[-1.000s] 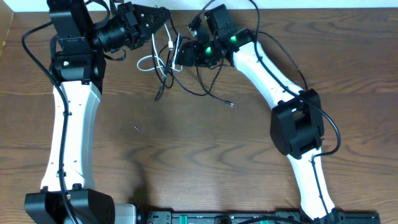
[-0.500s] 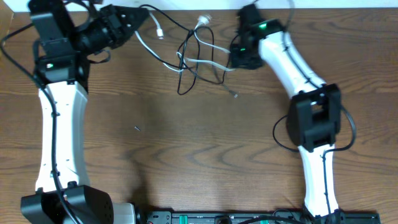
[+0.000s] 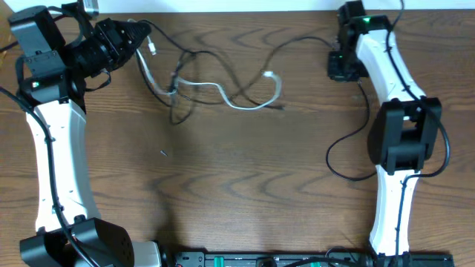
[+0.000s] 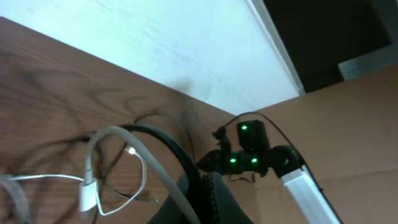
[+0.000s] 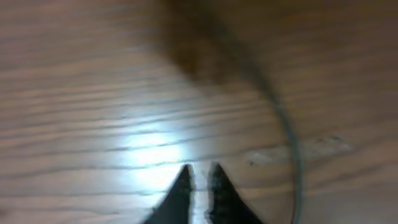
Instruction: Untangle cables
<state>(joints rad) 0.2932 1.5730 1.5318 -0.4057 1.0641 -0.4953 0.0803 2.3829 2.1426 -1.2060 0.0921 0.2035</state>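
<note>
Cables lie stretched across the far half of the brown wood-grain table (image 3: 223,178), a thin white flexible cord (image 3: 245,107) and thin black cords. The white cord starts at the black left gripper (image 3: 141,33) in the far-left corner, drops to a small knot of crossings, then snakes right and curls back up to its free end. A long thin black cord (image 3: 286,44) rises out of that same knot and arcs to the black right gripper (image 3: 341,68) near the far-right edge. A shorter black loop (image 3: 177,111) hangs just below the knot.

In the left wrist view the left gripper (image 4: 202,196) is clenched on the white cord (image 4: 115,130), with a black strand running in beside it. The right gripper (image 5: 198,180) has its tips pressed nearly together. A blurred dark cord (image 5: 283,124) passes just to their right, and I cannot tell whether it is pinched.
</note>
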